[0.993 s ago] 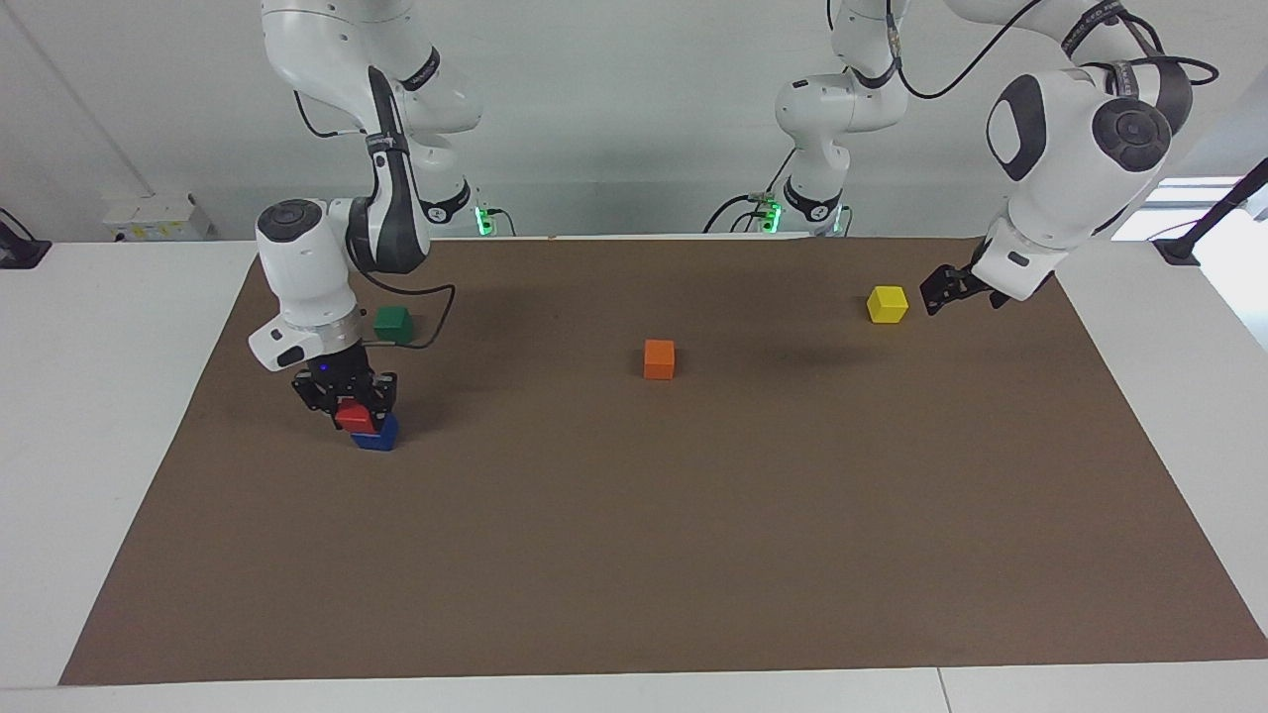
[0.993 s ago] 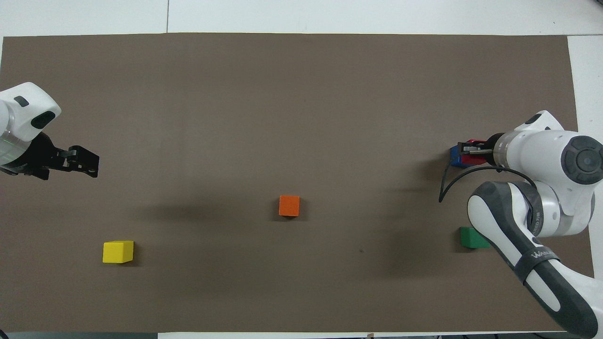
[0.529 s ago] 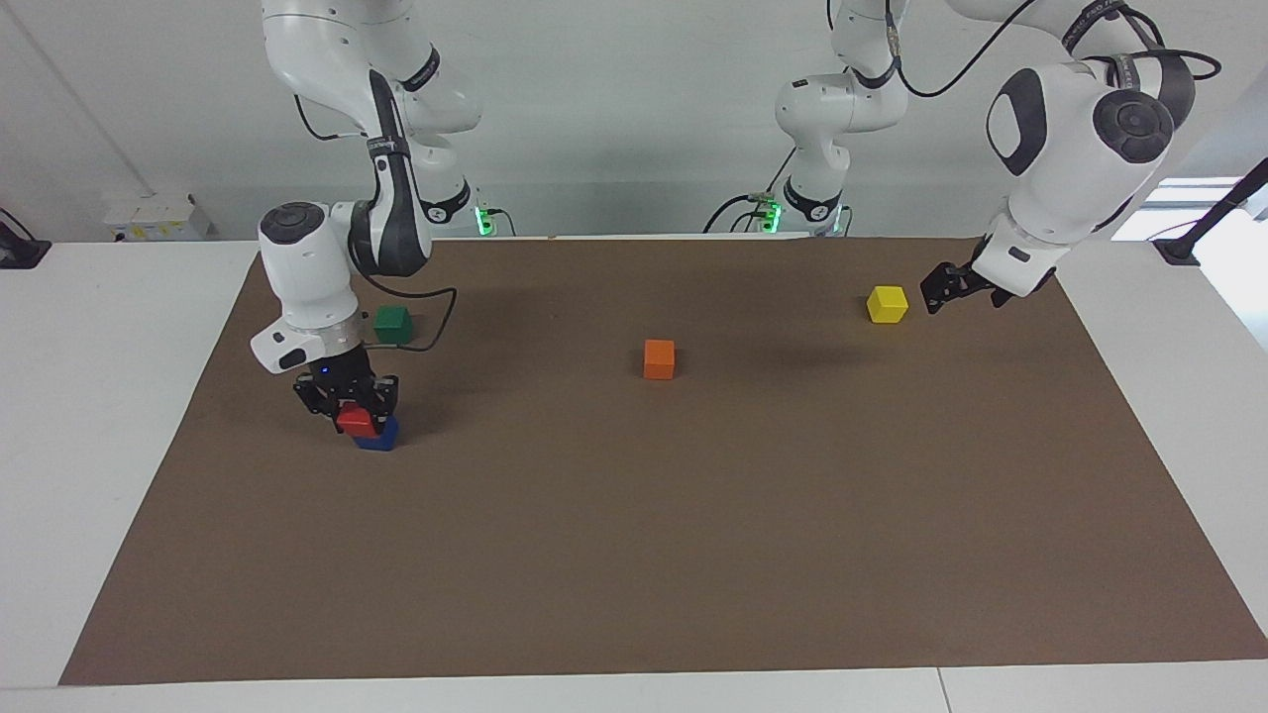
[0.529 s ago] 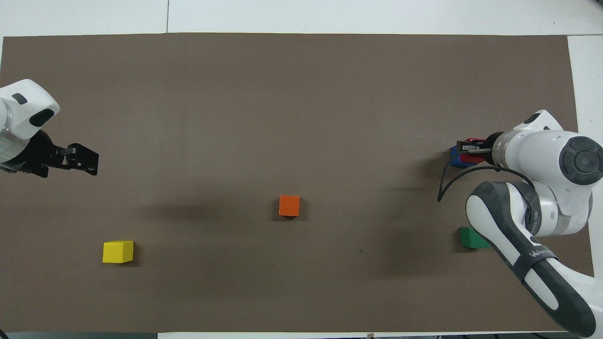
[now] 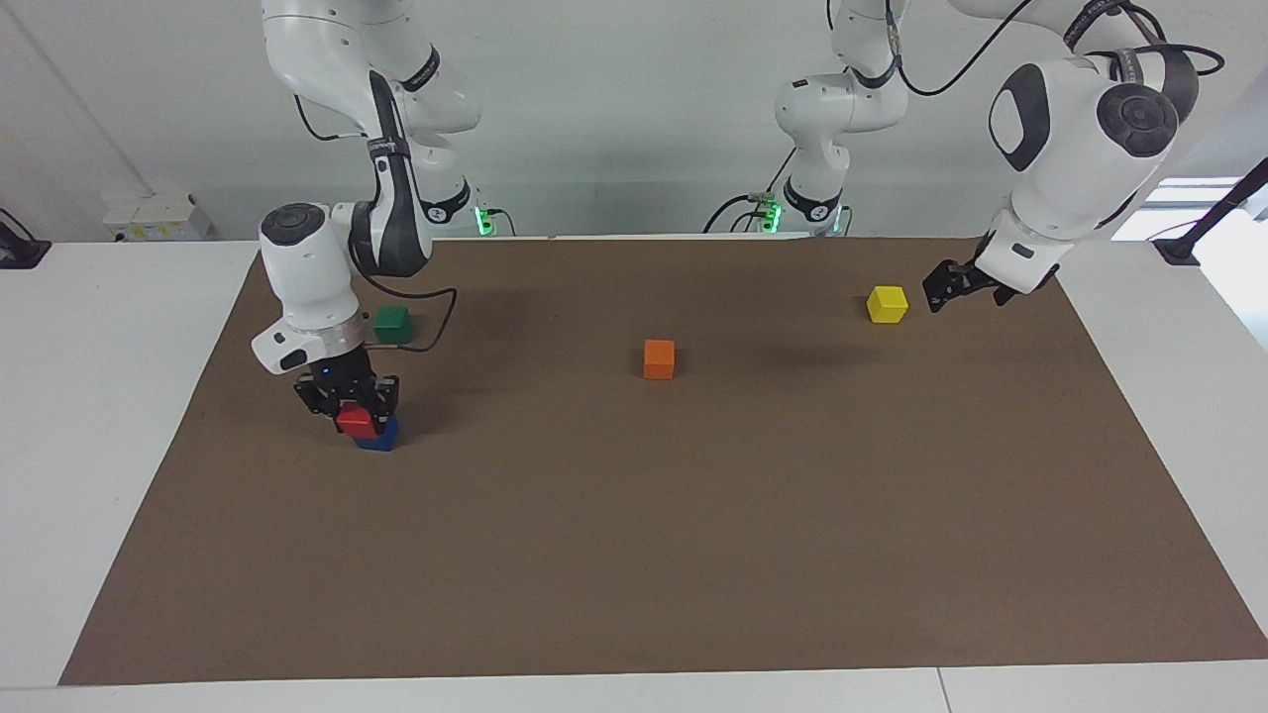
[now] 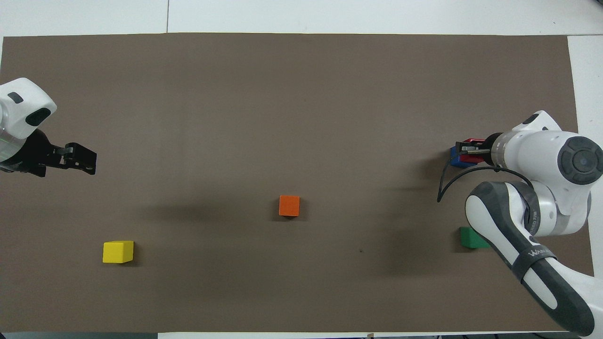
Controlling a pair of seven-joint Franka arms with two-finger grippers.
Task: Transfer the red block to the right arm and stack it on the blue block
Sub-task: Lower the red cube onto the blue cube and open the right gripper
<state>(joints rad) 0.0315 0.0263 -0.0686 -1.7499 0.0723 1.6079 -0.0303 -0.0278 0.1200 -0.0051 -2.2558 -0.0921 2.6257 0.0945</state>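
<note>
right now your right gripper is down at the right arm's end of the brown mat, its fingers standing on either side of the red block. you can see the red block sitting on top of the blue block, a little off to one side of it, so that one edge of the blue shows below. whether the jaws are clamped on the red block or have let go, you cannot tell from either view. in the overhead view the right gripper covers most of the red block, and the blue block peeks out beside it. the green block lies nearer to the robots than that stack, close by the right arm. the orange block is mid-mat. your left gripper hangs well up and away from the yellow block at the left arm's end, apart from it, holding nothing; you cannot tell how wide its jaws stand.
</note>
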